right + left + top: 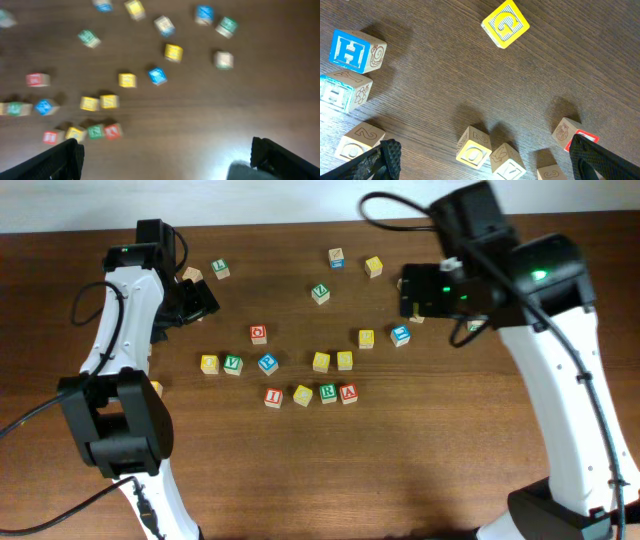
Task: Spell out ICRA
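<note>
Four cubes lie side by side in a row at the table's middle front: red I point(273, 397), yellow C point(302, 395), green R point(328, 393) and red A point(348, 393). In the blurred right wrist view the same row sits at lower left, from I point(50, 136) through C point(76, 133) and R point(96, 131) to A point(113, 131). My right gripper point(412, 292) point(167, 165) hangs open and empty above the table's back right, well away from the row. At the back left, my left gripper point(200, 302) point(485, 167) is open above loose cubes, holding nothing.
Other letter cubes are scattered behind the row: a red cube point(258, 334), a green V point(232, 364), a blue cube point(267, 363) and yellow cubes point(320, 361). Under the left gripper lie a yellow G point(505, 24) and a blue H point(355, 50).
</note>
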Controlling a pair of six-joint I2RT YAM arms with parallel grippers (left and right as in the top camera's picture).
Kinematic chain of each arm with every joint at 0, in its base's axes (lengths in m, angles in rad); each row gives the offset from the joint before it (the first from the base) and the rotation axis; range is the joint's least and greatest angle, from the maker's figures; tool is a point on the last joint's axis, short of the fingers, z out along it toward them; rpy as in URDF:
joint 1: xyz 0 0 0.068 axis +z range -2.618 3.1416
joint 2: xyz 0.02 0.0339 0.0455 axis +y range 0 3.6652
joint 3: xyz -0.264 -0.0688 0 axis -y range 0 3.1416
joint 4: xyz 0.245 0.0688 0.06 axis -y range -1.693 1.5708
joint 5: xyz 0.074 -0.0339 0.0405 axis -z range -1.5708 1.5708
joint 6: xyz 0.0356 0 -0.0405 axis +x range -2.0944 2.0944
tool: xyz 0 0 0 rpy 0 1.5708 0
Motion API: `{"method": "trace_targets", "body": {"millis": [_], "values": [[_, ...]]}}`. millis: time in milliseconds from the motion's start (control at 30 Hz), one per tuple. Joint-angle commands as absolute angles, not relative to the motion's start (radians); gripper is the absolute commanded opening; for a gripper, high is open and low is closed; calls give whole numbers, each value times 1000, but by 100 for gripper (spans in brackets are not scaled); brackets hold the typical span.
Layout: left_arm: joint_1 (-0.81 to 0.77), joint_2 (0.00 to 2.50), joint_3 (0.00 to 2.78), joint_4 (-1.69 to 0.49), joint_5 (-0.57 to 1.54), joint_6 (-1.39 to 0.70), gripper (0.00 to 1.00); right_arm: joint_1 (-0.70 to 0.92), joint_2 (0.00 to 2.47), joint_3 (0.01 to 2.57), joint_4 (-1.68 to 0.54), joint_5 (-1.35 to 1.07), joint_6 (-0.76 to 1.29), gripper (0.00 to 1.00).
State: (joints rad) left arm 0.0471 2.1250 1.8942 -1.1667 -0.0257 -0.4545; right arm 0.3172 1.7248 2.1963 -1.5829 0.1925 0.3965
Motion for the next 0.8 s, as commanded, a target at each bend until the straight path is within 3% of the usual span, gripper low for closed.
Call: {"method": "trace_targets", "body": {"millis": [0,100,167,267,367,467,500,533,567,600,700,767], "values": [[49,2133,1900,-1168,-21,-467,99,237,1775,2158,-1620,135,396,98],[49,2133,1900,-1203,126,-467,99,216,1811,2070,-1566,2,302,97],[32,2133,1899,-1217,425,-337,99,218,1846,2009,-1520,-95,284,77],[-22,2133,1899,-1310,467,-139,97,217,1858,1995,-1501,-105,285,41],[-34,2125,1902,-1411,471,-77,100,217,1852,1995,-1512,-105,285,36],[-35,2053,1930,-1460,588,129,95,217,1833,1995,-1514,-105,284,11],[-35,2008,1931,-1457,583,130,95,217,1823,1995,-1519,-104,284,11],[-41,1919,1931,-1457,556,130,86,217,1799,1995,-1551,-101,275,11],[-51,1851,1931,-1464,508,130,71,217,1787,1995,-1573,-101,260,4],[-65,1794,1931,-1480,464,129,59,217,1777,1995,-1598,-89,257,4],[-143,1699,1930,-1618,353,88,36,217,1772,1991,-1628,-70,216,4],[-199,1699,1900,-1673,208,-94,17,218,1773,1977,-1607,-71,216,4]]}}
